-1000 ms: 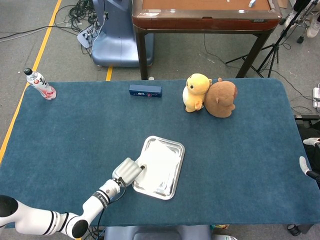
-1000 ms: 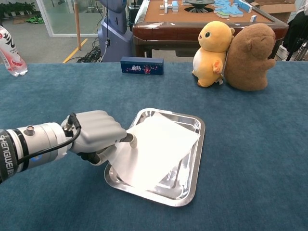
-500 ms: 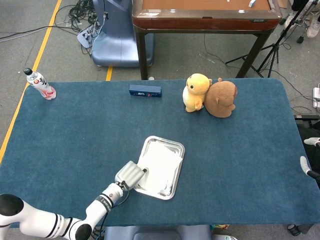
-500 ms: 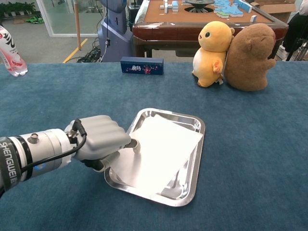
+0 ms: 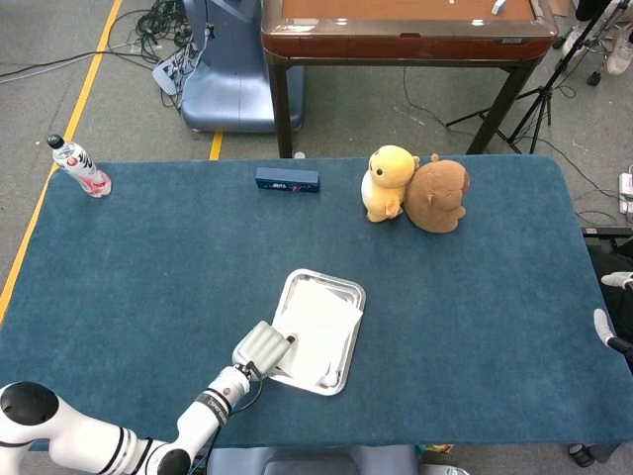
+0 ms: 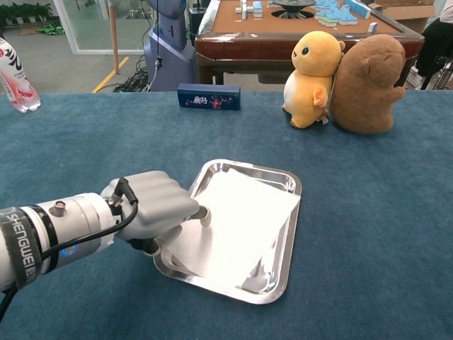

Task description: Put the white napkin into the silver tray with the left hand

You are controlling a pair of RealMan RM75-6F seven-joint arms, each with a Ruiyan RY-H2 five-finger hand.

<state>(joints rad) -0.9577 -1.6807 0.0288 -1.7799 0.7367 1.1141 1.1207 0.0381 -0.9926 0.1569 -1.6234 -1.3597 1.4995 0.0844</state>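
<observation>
— Left hand (image 6: 157,210) first: we see it curled at the near-left rim of the silver tray (image 6: 287,185), fingertips pinching the edge of the white napkin (image 6: 237,223), don't we?

— We do. The napkin lies inside the tray, its left side lifted a little where we hold it, the rest resting on the tray floor.

— So we judge we're at the release step; the placing looks nearly finished.

— Agreed. Next we'd need to part the fingers so the sheet drops flat, then draw back without dragging it over the rim.

— And the right hand?

— We can't find it in either view. Farther off stand the two plush toys (image 6: 345,69), the blue box (image 6: 208,96) and the bottle (image 5: 80,166).
</observation>
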